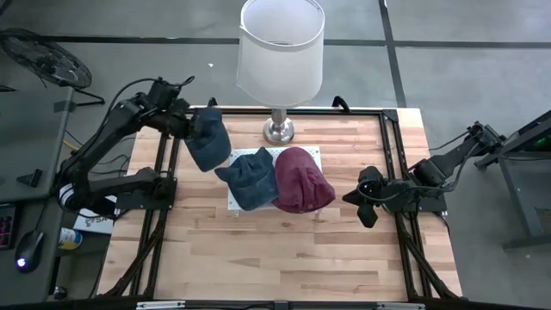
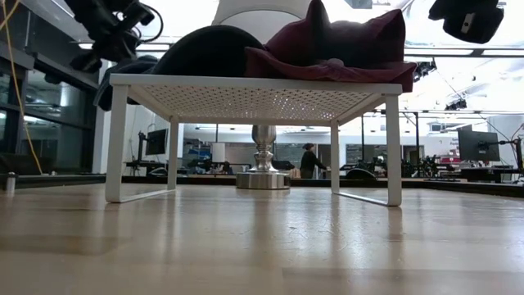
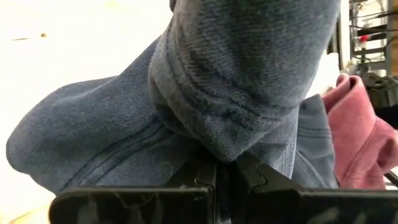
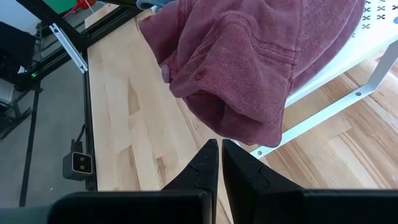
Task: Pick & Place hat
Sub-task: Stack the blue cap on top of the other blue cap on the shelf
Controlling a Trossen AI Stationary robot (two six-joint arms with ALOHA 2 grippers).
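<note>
My left gripper [image 1: 196, 120] is shut on a blue hat [image 1: 207, 140], held in the air beside the left end of a white mesh rack [image 1: 231, 200]. In the low view this hat [image 2: 123, 78] hangs next to the rack top. A second blue hat [image 1: 250, 177] and a maroon hat [image 1: 301, 179] lie on the rack. The maroon hat's edge [image 4: 249, 124] droops over the rack's right side. My right gripper [image 1: 367, 205] is shut, touches nothing, and hovers right of the maroon hat, pointing at it [image 4: 219, 152]. My left gripper [image 3: 224, 177] pinches the blue hat between its two fingers at a thin edge of its cloth. The hat is lifted clear of table and rack. Its crown [image 3: 81, 149] bulges out to one side of the fingers.
A lamp with a white shade [image 1: 281, 47] stands on its metal base [image 1: 278, 131] just beyond the rack's far edge. The wooden table [image 1: 275, 258] is bare toward the near side. Black frame rails [image 1: 405, 250] run along the table's left and right edges.
</note>
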